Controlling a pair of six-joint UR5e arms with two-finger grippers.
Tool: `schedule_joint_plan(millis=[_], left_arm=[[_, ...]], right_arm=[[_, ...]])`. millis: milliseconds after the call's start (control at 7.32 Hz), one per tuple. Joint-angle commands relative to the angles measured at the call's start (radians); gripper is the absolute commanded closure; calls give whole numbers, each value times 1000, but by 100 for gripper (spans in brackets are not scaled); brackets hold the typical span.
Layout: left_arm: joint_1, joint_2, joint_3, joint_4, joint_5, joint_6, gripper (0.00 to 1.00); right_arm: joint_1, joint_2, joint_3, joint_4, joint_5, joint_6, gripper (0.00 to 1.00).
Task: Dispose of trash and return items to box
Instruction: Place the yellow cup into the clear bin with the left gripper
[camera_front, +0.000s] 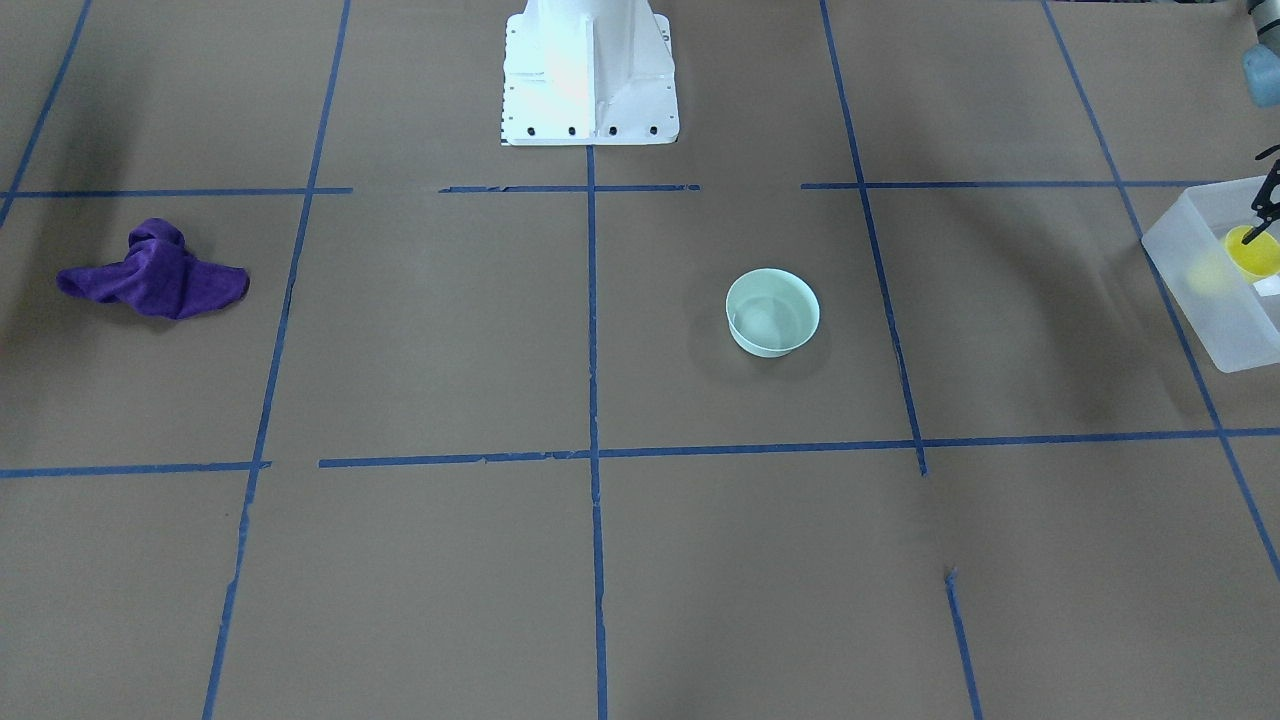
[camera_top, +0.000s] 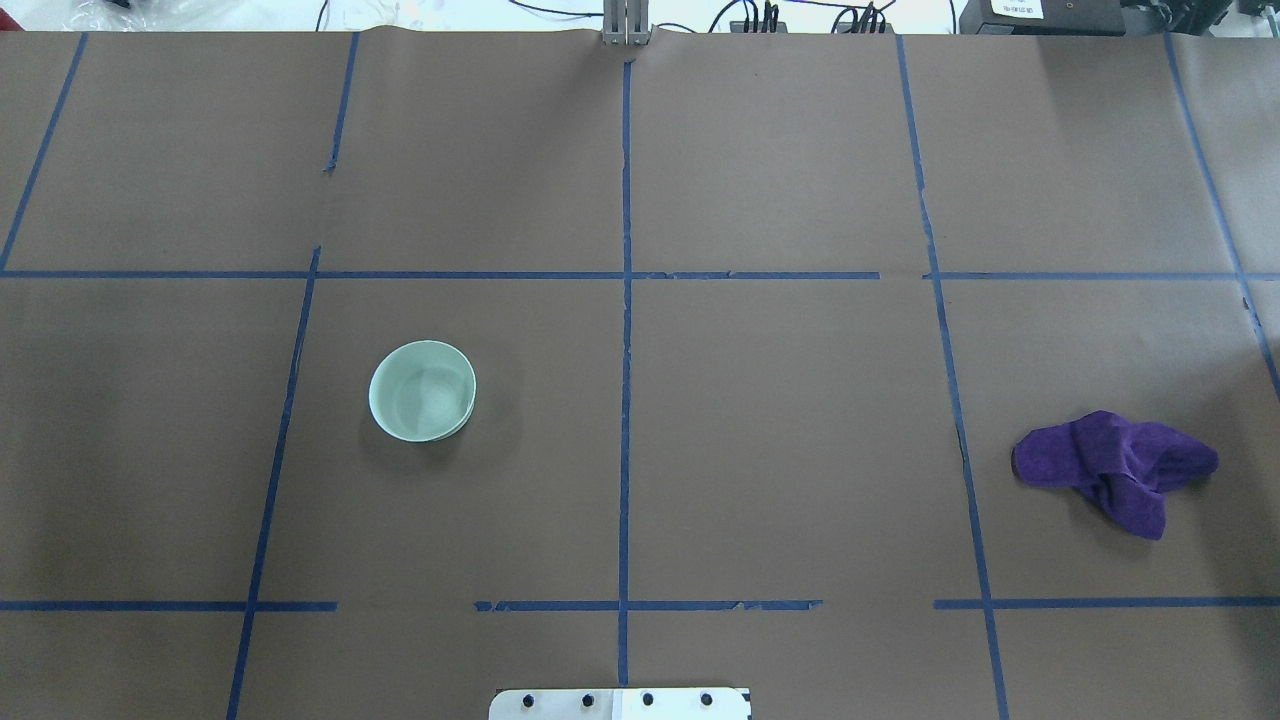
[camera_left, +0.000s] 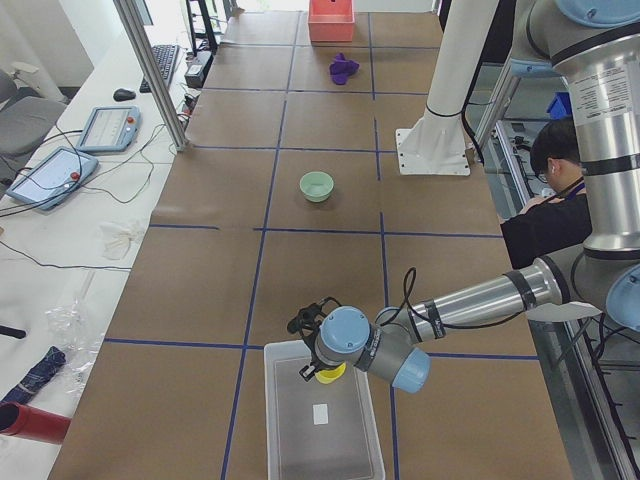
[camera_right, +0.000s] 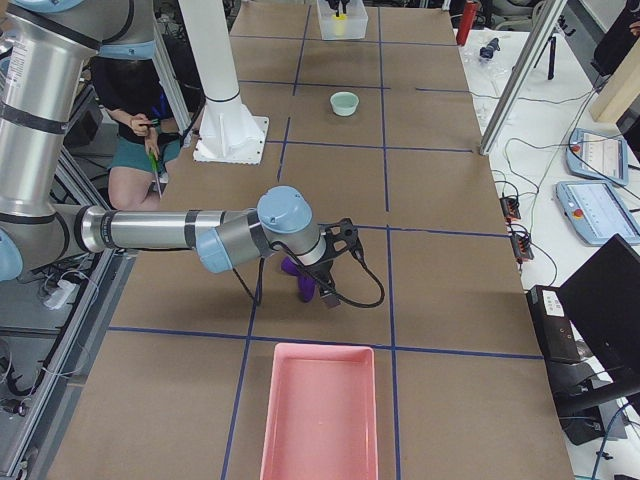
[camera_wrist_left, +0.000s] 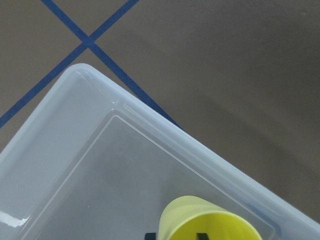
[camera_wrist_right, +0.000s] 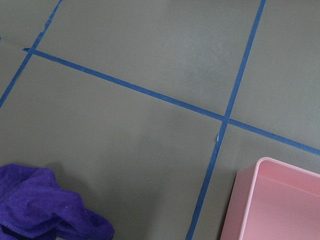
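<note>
Note the left tool clamped on the yellow cup rim over the box interior, positioned for release; you cannot tell the right tool opening.

Two fixed cameras are looking steeply down on the table from its opposite long edges, both framing the mint bowl and purple cloth. Two more are sighting along it from either end. Wrist cameras are hovering close: left over the box corner and yellow cup, right beside the pink tray.
</note>
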Motion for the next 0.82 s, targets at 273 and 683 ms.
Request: schedule_joint_plan(millis=[273, 683], left_arm=[[-14, -28, -286, 302, 15, -18, 0], [-35, -51, -311, 314, 15, -18, 0]], right_arm=[[-65, 9, 38, 79, 26, 115, 0], [-428, 5, 36, 341, -184, 374, 0]])
